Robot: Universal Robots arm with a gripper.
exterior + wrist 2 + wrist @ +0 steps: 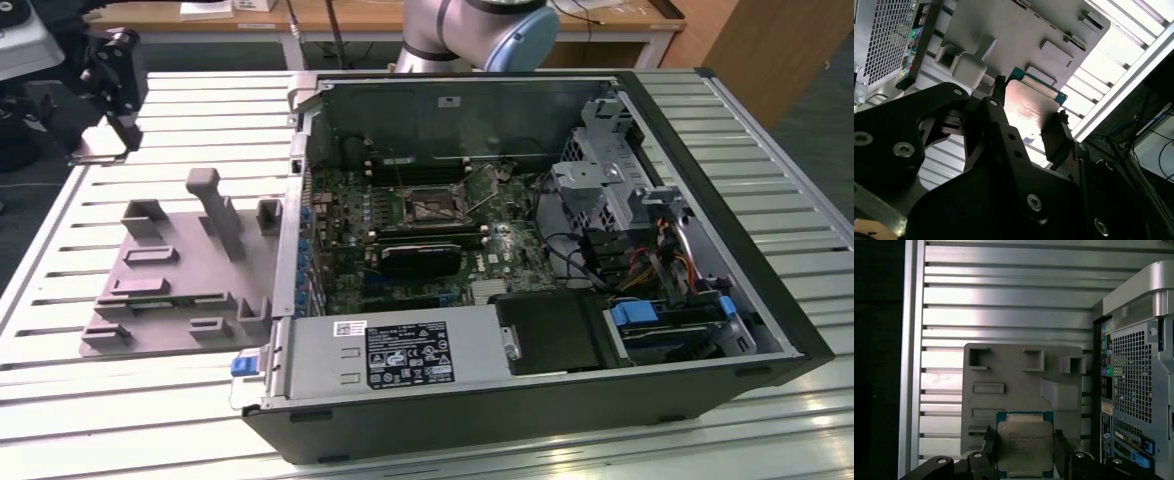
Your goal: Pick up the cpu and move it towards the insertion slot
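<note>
My gripper (1024,439) is shut on the cpu (1023,450), a small square chip with a shiny silver top and a thin green rim. One dark finger presses on each side. In the second wrist view the cpu (1030,106) hangs between the fingers (1056,134), raised off the grey fixture plate (1019,30). In the exterior view the gripper (112,128) is at the far left, beyond the fixture plate (160,290) and well away from the open computer case. The insertion slot (430,205), a square silver-framed socket with a dark centre, lies on the green board inside the case.
The open black computer case (747,300) takes up the middle and the exterior view's right of the slatted table (134,420). Its perforated rear panel (1134,380) stands close beside the gripper in the first wrist view. Grey blocks (214,210) stick up from the fixture plate.
</note>
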